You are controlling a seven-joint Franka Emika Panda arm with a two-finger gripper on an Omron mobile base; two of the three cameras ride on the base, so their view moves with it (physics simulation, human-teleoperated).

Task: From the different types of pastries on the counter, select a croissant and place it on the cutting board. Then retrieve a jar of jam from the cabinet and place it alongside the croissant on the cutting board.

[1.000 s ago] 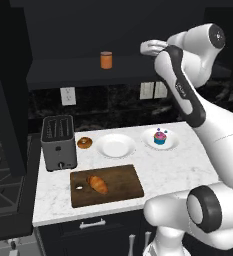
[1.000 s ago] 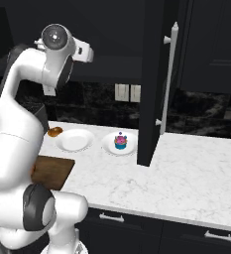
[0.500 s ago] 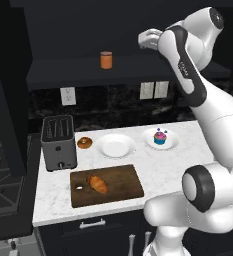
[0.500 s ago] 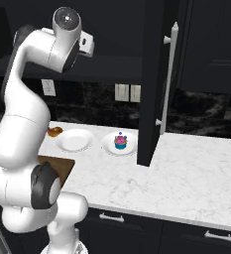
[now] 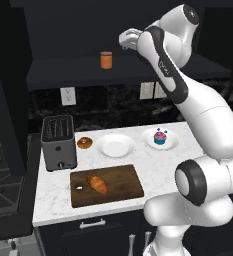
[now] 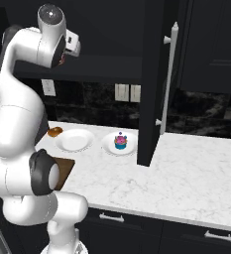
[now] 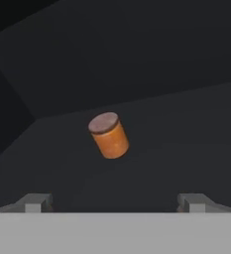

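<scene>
From the left base view, the white arm's hand (image 5: 125, 39) is raised to shelf height, just beside and a little above the one small orange cylindrical jar of jam (image 5: 106, 60) standing on the wide dark shelf of the nearly black wall cabinet (image 5: 83, 72); well below the hand, the single golden-brown crescent croissant (image 5: 97, 183) already lies on the dark brown rectangular wooden cutting board (image 5: 108, 185), so the jam-fetching step looks to be in hand. On the white marble-look table (image 5: 53, 200) I count one brown glazed donut (image 5: 84, 143), one pink-frosted cupcake (image 5: 160, 136) in its blue wrapper, two white plates and one grey toaster (image 5: 58, 142). From the right base view, the cupcake and donut sit far beneath the hand. In the hand view, the jar stands ahead of the hand, between the lines of its two fingertips (image 7: 35, 202), which stand wide apart and empty; next it must likely advance until the jar sits between them, then close.
</scene>
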